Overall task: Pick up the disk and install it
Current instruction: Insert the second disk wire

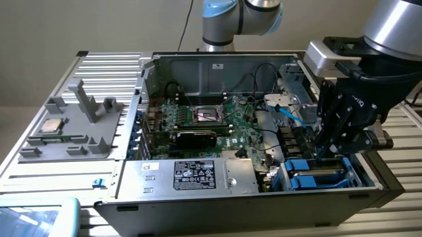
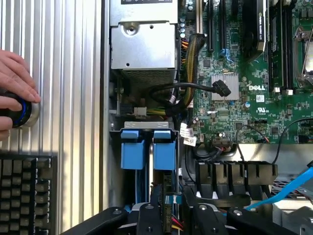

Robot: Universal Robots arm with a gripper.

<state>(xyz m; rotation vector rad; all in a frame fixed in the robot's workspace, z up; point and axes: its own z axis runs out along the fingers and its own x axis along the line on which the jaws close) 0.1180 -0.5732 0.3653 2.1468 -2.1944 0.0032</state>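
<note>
Now the open computer case is lying on its side across the ribbed metal table, taking up most of the exterior view. Inside it the green motherboard is showing its empty CPU socket, with the silver power supply box and its black label sitting along the near wall. A grey fixture tray is resting on the table at the exterior view's left, carrying a small square CPU chip.

The Universal Robots arm is reaching down at the exterior view's right, and its black gripper is hanging over the drive bay in the case's near corner. The disk is sitting down in that bay, its bright blue carrier frame edge-up in the slot; in the wrist view its two blue tabs are standing side by side just beyond the fingertips. The fingers are standing slightly apart just above the frame's edge; whether they are touching it I cannot tell.

A light blue cable is running across the case beside the bay. In the wrist view a person's hand is resting on a round button on the table, beside a black keyboard.
</note>
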